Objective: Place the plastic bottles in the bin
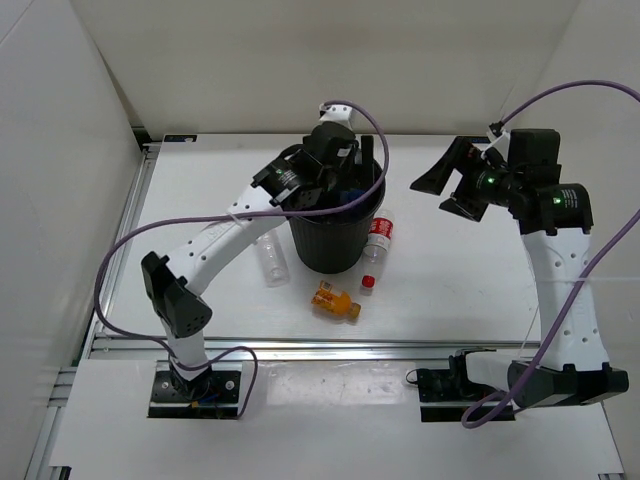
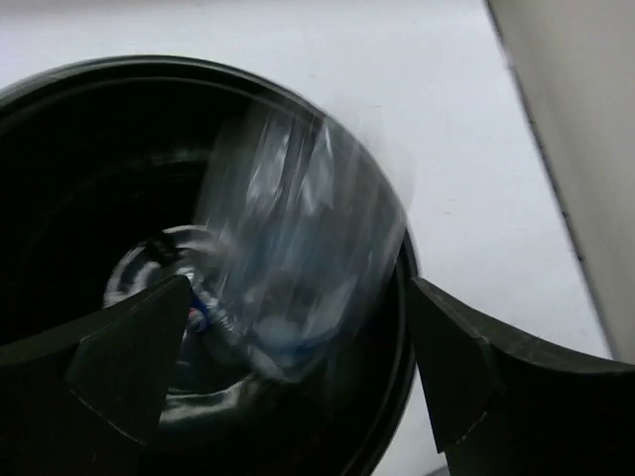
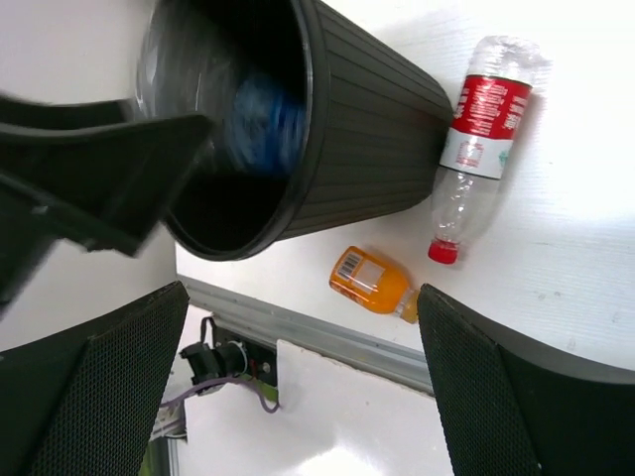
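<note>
Left gripper (image 2: pixel 298 290) is hanging over the mouth of the bin (image 1: pixel 335 240), jaws standing wide. Clear bottle with blue label (image 2: pixel 288 228) is showing between its fingers (image 2: pixel 129 347) as a motion-blurred streak, inside the bin's rim. Neither pad is touching it as far as I can tell, so nothing is being gripped. Something clear is lying at the bottom of the bin, too dark and smeared to identify.

Right gripper (image 1: pixel 447 185) is sitting raised off to the right of the bin, well apart from it. Its jaws are spread fully and nothing is sitting between them.

The bin is standing upright mid-table (image 1: pixel 450 290).

Three bottles are lying flat on the table outside the bin:
- Red-label bottle (image 3: pixel 483 124) is lying just right of the bin, close against its wall, red cap pointing toward the near edge.
- Orange bottle (image 3: pixel 371 282) is lying in front of the bin, between it and the aluminium rail (image 3: pixel 327 337). It is near the red cap but not touching it.
- Plain clear bottle (image 1: pixel 272 258) is lying just left of the bin, partly under the left arm's forearm.
</note>
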Motion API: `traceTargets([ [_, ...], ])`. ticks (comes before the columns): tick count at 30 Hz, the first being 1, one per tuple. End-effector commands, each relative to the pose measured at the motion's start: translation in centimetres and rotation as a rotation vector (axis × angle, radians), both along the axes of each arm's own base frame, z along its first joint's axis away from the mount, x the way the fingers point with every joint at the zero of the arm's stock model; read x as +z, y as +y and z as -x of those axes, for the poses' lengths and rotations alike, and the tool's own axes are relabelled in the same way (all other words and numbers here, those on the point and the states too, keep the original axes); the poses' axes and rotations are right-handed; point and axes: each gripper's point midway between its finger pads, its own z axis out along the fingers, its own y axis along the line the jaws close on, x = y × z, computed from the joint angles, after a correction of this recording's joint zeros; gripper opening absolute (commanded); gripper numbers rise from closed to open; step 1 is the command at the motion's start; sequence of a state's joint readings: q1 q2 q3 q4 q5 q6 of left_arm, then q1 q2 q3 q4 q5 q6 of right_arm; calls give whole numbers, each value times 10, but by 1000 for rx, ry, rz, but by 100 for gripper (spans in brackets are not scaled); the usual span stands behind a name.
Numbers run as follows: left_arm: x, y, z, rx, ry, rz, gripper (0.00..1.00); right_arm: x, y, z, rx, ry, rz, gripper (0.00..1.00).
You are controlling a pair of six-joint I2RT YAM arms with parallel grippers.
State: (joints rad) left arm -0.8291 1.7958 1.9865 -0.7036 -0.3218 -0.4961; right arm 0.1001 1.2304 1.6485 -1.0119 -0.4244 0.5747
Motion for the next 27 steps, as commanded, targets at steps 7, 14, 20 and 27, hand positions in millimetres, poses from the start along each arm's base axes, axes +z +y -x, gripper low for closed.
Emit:
traceTargets([
  [7,182,175,57,439,-376,165,100,-79,-15,-15,-153,178,-53,100],
  [14,52,253,125,602,-112,91,100,-201,-5,-39,-142,490,-60,100],
  [20,-36,265,165,641,122,154,100,-240,5,-66,-97,550,12,100],
  [27,-91,261,186,665,273,205,100,-282,17,-95,-72,647,23,100],
])
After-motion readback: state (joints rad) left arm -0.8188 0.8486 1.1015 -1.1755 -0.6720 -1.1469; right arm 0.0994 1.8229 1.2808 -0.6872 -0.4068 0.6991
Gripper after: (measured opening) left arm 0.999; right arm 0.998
